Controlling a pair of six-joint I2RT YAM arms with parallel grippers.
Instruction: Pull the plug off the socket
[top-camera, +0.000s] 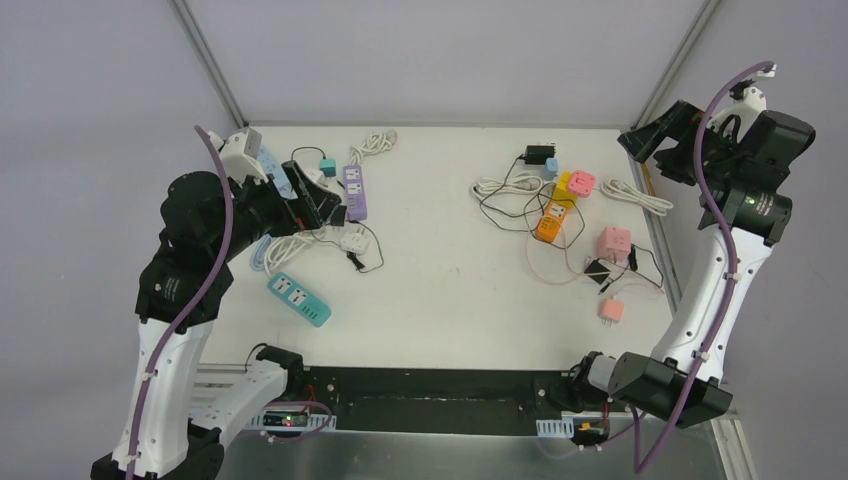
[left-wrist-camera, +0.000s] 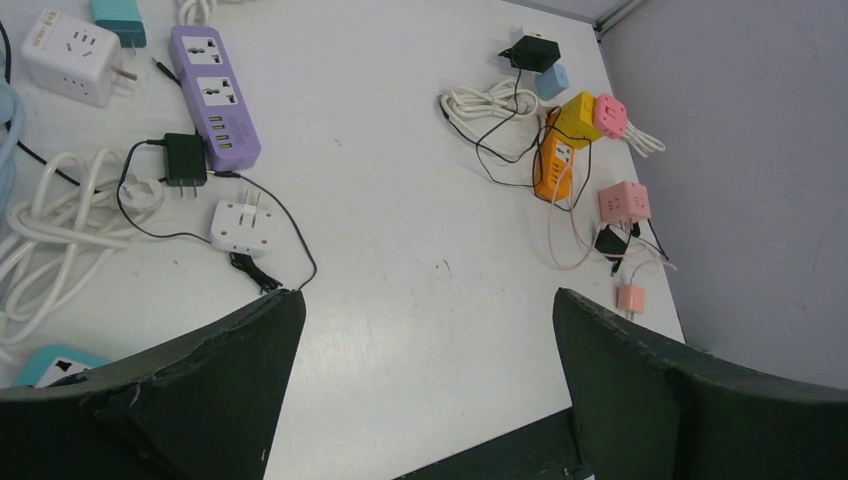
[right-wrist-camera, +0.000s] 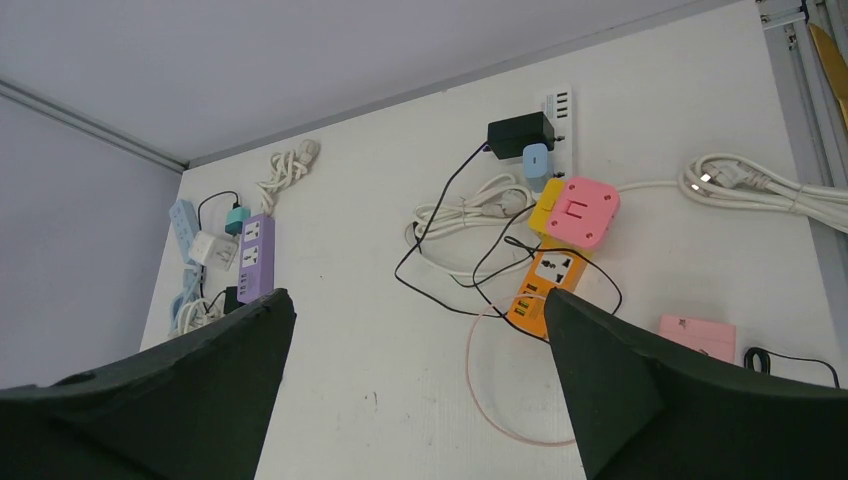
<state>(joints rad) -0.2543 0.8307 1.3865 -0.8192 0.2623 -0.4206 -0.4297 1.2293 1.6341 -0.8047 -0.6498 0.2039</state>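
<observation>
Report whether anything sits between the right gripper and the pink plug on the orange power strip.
Nothing solid does. The right gripper hangs open above the table, and the pink plug sits exposed at the far end of the orange power strip. Only thin black and pink cables trail around and over the strip and might snag.

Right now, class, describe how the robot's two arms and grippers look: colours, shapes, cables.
The left arm and right arm pair white links with black joints. A purple cable loops along each. The fingers are broad dark wedges.
</observation>
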